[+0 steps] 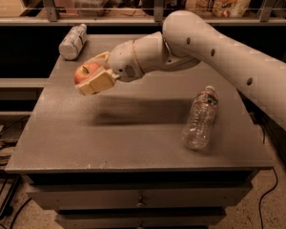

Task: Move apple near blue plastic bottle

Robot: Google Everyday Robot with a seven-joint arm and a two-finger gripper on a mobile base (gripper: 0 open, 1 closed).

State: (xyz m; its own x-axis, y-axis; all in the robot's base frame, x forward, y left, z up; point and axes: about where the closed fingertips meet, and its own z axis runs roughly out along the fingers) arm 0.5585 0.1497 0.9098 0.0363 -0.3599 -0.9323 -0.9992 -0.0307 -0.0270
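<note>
The red-orange apple (86, 72) is held between the two pale fingers of my gripper (89, 74), lifted above the left part of the grey table (133, 137). The gripper is shut on it, one finger on its far side and one on its near side. The blue plastic bottle (72, 42), short with a broad whitish label and pale cap, lies on its side at the table's far left corner, a short way behind and left of the apple. My arm reaches in from the right.
A longer clear crinkled bottle (200, 119) lies on its side at the table's right. A shelf rail (148, 19) with bags and boxes runs behind the table. Cables (0, 147) lie on the floor at left. Drawers sit under the tabletop.
</note>
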